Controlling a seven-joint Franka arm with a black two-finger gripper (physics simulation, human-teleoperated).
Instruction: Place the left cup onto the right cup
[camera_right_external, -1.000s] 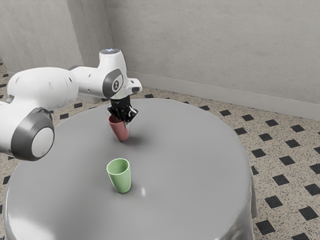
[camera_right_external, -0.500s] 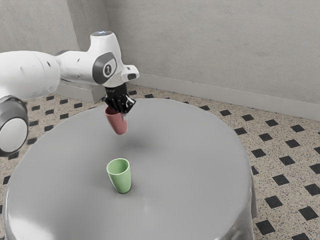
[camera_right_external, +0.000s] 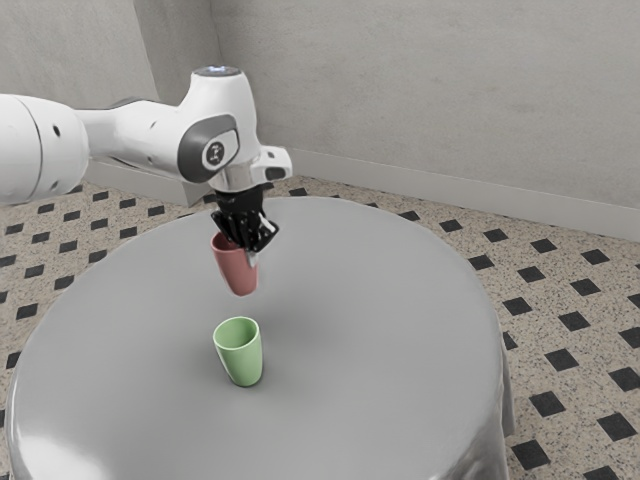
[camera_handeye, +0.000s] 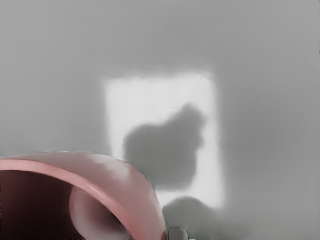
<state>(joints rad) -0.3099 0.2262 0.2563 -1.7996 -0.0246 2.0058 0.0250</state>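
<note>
A red cup (camera_right_external: 236, 268) hangs in the air above the round grey table (camera_right_external: 400, 330), tilted a little, with my black gripper (camera_right_external: 246, 240) shut on its rim. It is up and slightly behind the green cup (camera_right_external: 239, 350), which stands upright on the table nearer the front edge. In the wrist view the red cup's rim and inside (camera_handeye: 75, 200) sit large and blurred just under my hand, over the grey tabletop (camera_handeye: 260, 75) with a bright patch and the hand's shadow.
The table's curved edge runs along the exterior view's right and front. Beyond it lies a checkered floor (camera_right_external: 570, 300) and a grey wall (camera_right_external: 450, 80) behind.
The red cup has been lifted off the table and carried toward the green cup, first up, then a little toward the exterior view's right and front. The green cup has stayed put.
</note>
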